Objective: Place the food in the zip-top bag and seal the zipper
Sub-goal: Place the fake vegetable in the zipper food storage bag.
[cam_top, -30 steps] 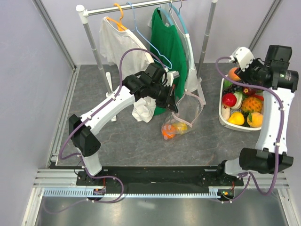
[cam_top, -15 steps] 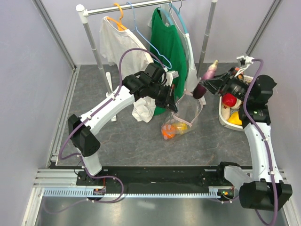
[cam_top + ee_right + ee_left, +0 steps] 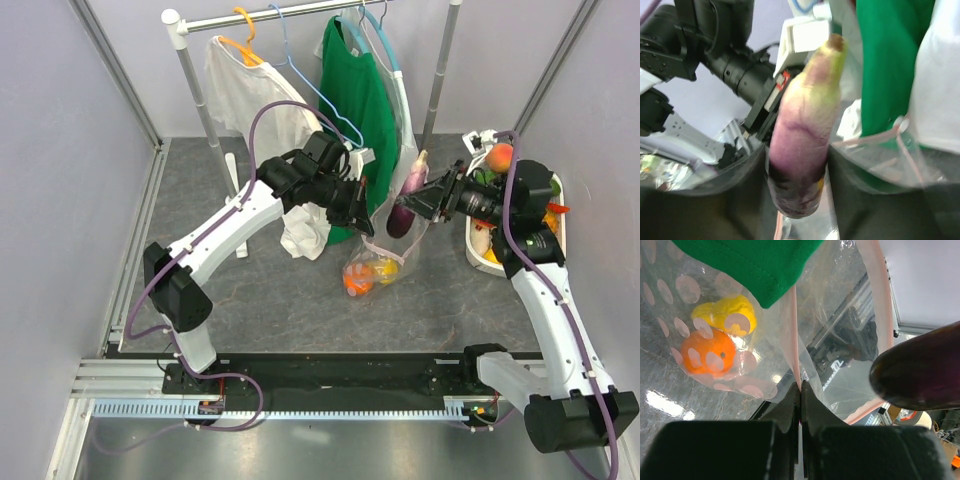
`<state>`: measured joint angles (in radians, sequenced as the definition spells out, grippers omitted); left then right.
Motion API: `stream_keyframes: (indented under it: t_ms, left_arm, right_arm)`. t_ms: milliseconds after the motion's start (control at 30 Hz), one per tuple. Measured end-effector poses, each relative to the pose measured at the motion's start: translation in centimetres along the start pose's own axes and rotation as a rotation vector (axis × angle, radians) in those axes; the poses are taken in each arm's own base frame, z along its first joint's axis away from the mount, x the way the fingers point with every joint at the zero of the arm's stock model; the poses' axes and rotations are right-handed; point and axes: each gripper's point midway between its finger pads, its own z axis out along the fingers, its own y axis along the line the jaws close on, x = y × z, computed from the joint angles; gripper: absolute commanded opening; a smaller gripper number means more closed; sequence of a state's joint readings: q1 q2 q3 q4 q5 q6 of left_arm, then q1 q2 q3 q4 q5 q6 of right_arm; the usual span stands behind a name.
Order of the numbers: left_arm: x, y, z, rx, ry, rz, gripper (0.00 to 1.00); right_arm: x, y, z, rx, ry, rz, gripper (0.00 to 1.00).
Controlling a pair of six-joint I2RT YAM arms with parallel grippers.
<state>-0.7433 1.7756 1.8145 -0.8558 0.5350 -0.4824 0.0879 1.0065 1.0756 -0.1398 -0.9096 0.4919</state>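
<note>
The left gripper (image 3: 371, 224), reaching to frame centre, pinches the zipper (image 3: 792, 330), so the zip-top bag (image 3: 388, 258) hangs from it. The right gripper (image 3: 417, 205) clamps the purple eggplant (image 3: 407, 193) at the bag's mouth, further left and lower than a moment earlier.

Bag mouth crowded from behind and above

The bag (image 3: 392, 250) gapes upward. A green shirt (image 3: 355, 100) hangs against its far rim, the left gripper (image 3: 370, 215) pinches its left edge, and an eggplant (image 3: 404, 205) stands over the opening. The table (image 3: 300, 295) in front is bare.
</note>
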Motion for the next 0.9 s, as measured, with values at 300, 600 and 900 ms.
stream_keyframes:
  t_ms: [300,600,900]
  left_arm:
    - [-0.1,-0.1,-0.3,0.002,-0.007,0.001,0.02]
    - [-0.2,-0.5,-1.2,0.007,-0.024,0.008,0.02]
    - [0.0,-0.3,-1.1,0.008,-0.021,0.006,0.02]
  right_arm:
    - [0.3,-2.2,0.0,0.08,0.158,0.184,0.98]
    - [-9.4,-11.0,-9.4,0.508,0.178,-0.225,0.98]
    - [3.2,-20.4,-21.9,0.782,0.866,-0.383,0.98]
